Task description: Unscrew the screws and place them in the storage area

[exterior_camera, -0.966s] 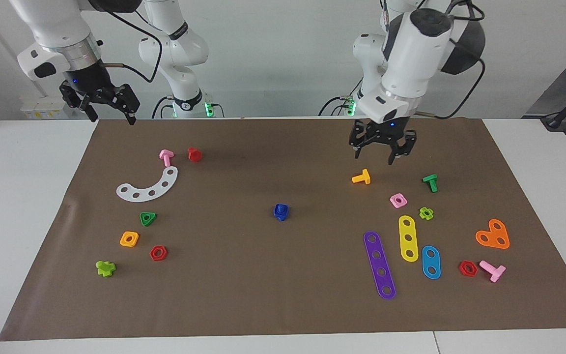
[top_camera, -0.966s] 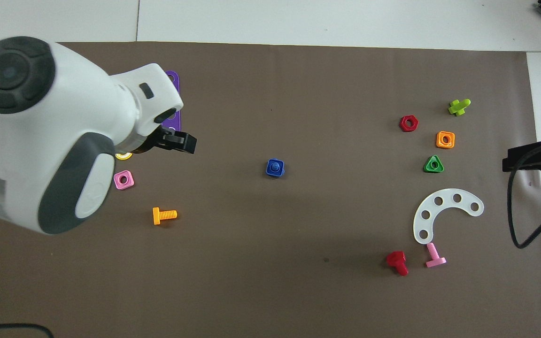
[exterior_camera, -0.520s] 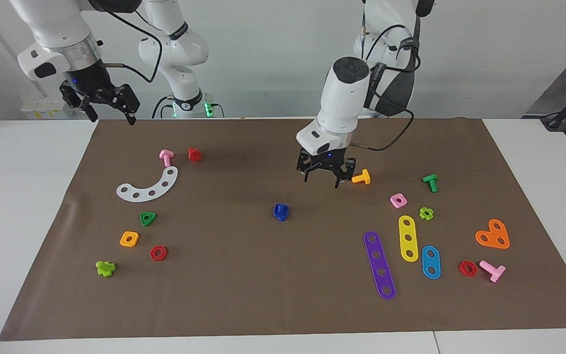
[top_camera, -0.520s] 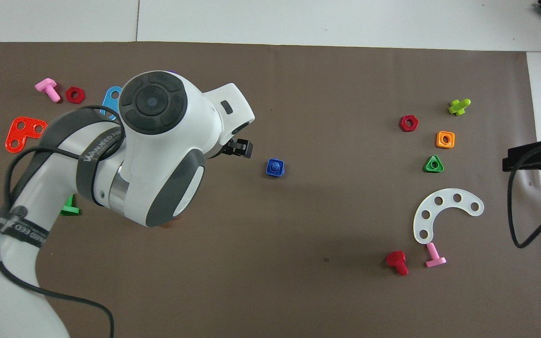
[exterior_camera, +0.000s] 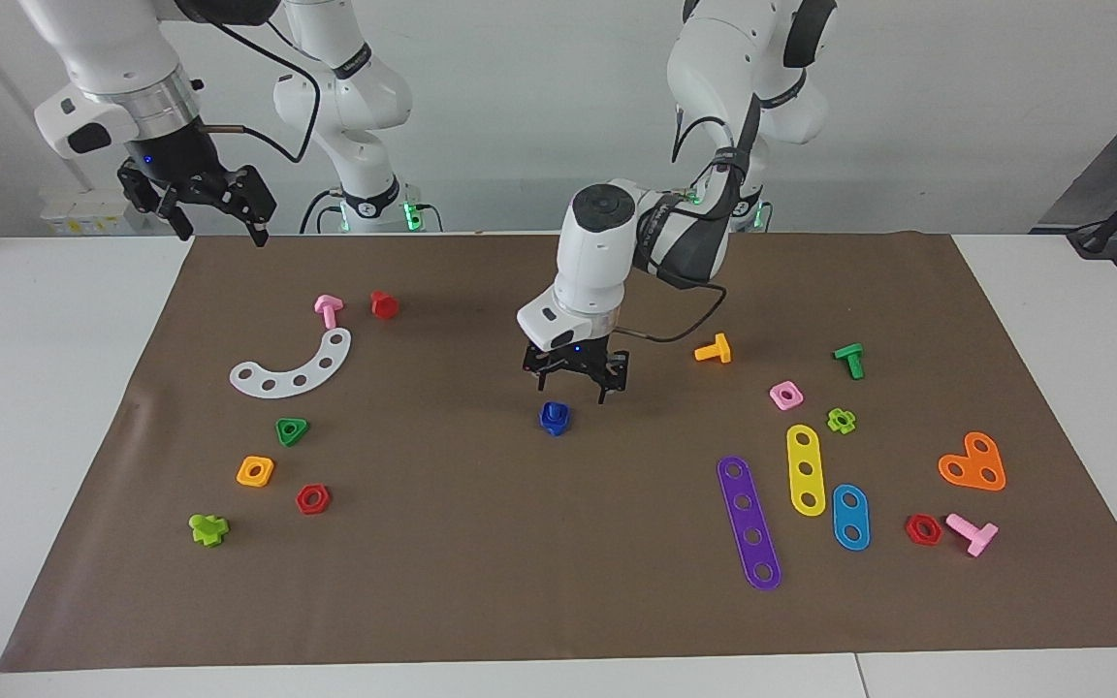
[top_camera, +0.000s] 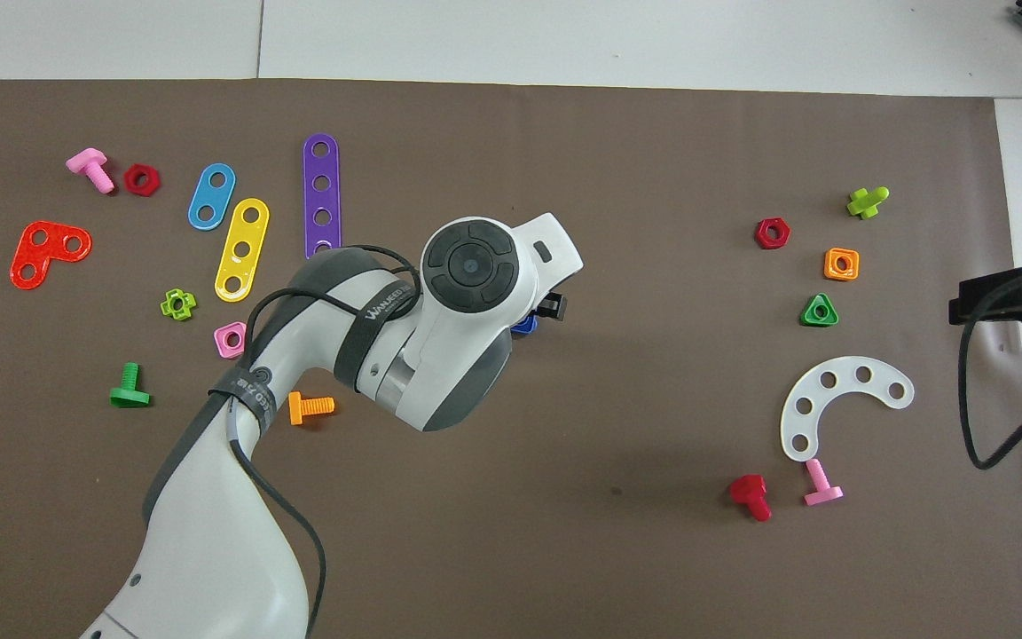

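Left gripper (exterior_camera: 575, 380) hangs spread, empty, over dark-blue plastic bolt-and-nut (exterior_camera: 554, 417) mid-surface, aligned to grasp; right gripper (exterior_camera: 198, 199) waits, spread.

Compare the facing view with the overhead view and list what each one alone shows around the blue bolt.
Only the facing view shows the whole blue bolt and the left tool open, just above it, not touching; also the right tool open, waiting over the mat's edge. Only the overhead view shows the left arm covering most of the bolt. Both share the brown mat and the white curved strip.
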